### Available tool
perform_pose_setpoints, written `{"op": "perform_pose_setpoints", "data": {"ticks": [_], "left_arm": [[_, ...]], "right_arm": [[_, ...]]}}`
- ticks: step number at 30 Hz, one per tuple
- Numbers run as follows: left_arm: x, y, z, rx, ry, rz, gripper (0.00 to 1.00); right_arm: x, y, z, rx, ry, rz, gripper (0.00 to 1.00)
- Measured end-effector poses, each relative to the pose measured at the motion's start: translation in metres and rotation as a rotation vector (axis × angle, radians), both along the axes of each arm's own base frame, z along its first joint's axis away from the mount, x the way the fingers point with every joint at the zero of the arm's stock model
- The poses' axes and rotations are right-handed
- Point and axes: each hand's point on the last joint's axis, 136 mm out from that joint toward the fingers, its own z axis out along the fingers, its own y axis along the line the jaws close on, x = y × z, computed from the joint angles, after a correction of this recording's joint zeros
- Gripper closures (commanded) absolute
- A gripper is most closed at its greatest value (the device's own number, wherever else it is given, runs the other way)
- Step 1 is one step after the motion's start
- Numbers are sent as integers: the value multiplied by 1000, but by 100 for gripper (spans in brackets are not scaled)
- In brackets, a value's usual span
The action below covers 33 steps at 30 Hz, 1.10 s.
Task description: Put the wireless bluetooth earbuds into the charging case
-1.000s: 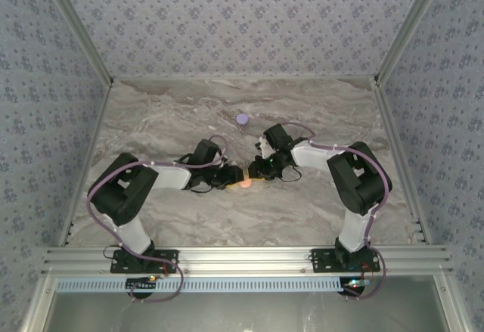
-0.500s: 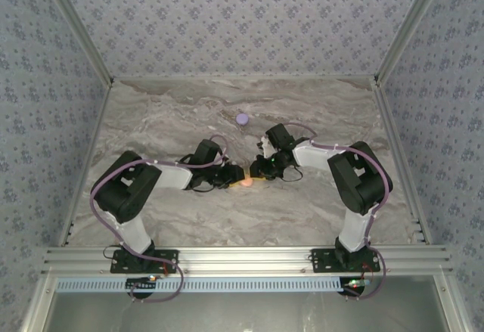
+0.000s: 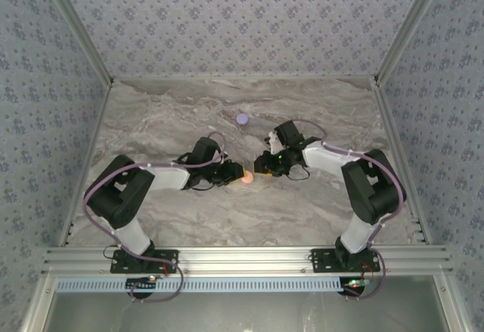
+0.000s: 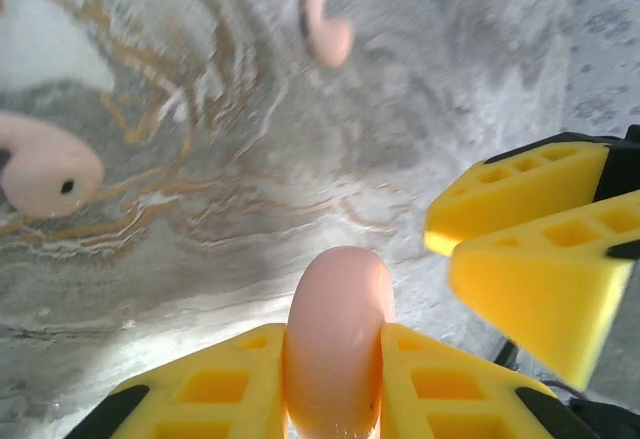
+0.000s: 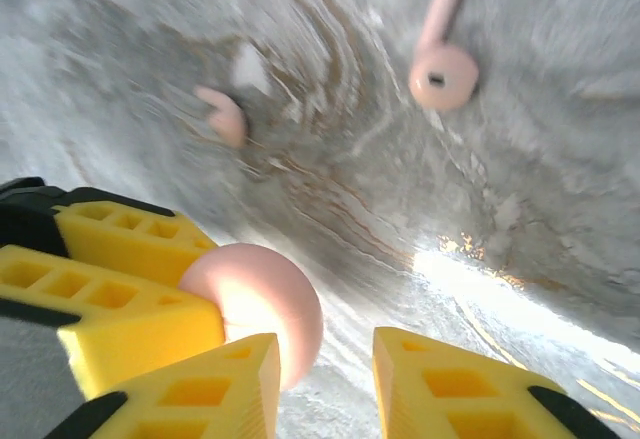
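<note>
on the marble surface (image 3: 166, 120) both earbuds (image 4: 45, 169) lie loose; left pincer (image 4: 335, 344) clamps the pink case (image 4: 338, 299), right pincer (image 5: 325, 344) gapes empty.

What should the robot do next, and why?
Probably the open right claw should reach for a pink earbud: both lie loose on the table, while the left claw grips the pink case.

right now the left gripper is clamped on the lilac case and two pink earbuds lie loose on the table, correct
No: the left wrist view shows the left gripper clamped on the pink case, not lilac. Two pink earbuds do lie loose on the table.
</note>
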Motion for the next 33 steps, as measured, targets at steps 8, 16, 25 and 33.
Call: {"op": "perform_pose_setpoints", "data": {"ticks": [8, 16, 25, 33], "left_arm": [[41, 13, 81, -63, -230, 9, 77], [60, 8, 153, -164, -429, -98, 78], [42, 0, 195, -230, -553, -243, 78], [30, 0, 196, -230, -568, -311, 78]], "right_arm": [[24, -30, 77, 117, -201, -52, 60], [28, -24, 135, 243, -342, 57, 55], [21, -11, 172, 349, -415, 173, 48], [11, 1, 192, 400, -451, 258, 46]]}}
